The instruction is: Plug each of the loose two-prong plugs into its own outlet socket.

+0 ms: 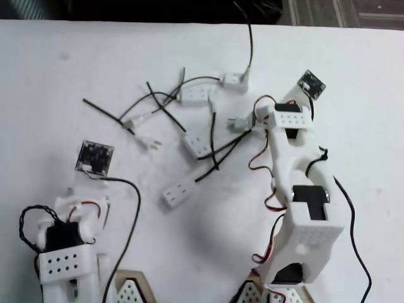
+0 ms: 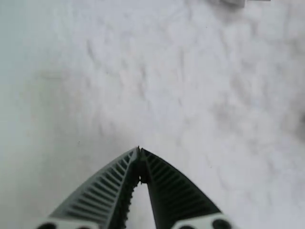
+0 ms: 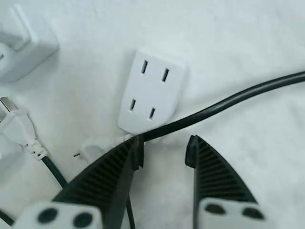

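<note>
We find the right gripper (image 3: 165,145) with fingers released and empty. The white rectangular plastic double outlet (image 3: 151,90) lies just ahead, about eight o'clock from it in the high view, long axis pointing at it. The left gripper (image 2: 139,157), clenched on nothing, sits well apart.

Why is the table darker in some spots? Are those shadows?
High view: a soft shadow lies on the table beside the right arm. Right wrist view: faint shade rims the outlet socket. Left wrist view: the table dims toward one side.
</note>
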